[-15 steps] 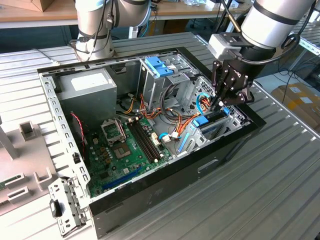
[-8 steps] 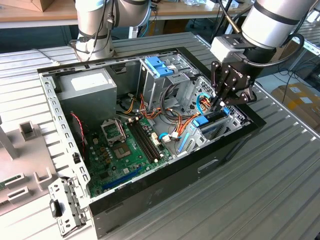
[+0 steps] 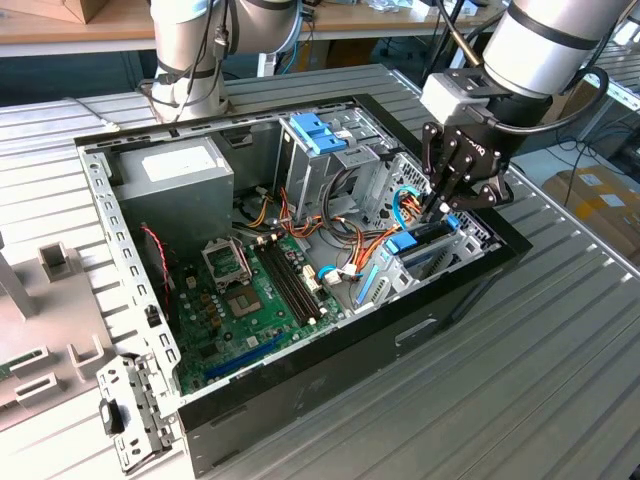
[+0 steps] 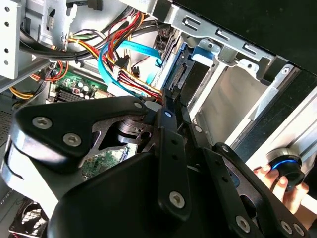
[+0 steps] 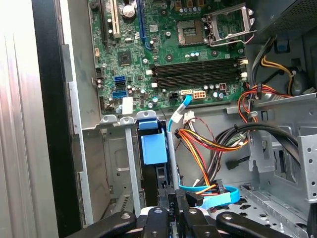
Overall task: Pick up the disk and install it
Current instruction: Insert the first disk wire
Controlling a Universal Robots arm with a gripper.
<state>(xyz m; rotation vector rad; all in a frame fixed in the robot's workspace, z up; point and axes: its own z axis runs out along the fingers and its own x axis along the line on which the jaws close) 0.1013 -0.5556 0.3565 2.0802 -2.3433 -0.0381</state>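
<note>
Claw (image 3: 447,205): closed narrow on the disk's end, at the case's 3 o'clock edge in the exterior view.
Disk (image 5: 154,148): one, blue-tabbed, standing in the drive bay (image 5: 130,163), partly seated.
Risk: disk may jam against the bay rails if tilted; the blue cable (image 4: 130,67) just beside could snag.
Count: one disk, one claw, one case (image 3: 330,350) on the surface (image 3: 520,400).

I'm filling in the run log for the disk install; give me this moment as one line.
gripper: over drive bay, fingers shut on disk | disk: in bay slot, blue tab showing | computer case: open on table
</note>
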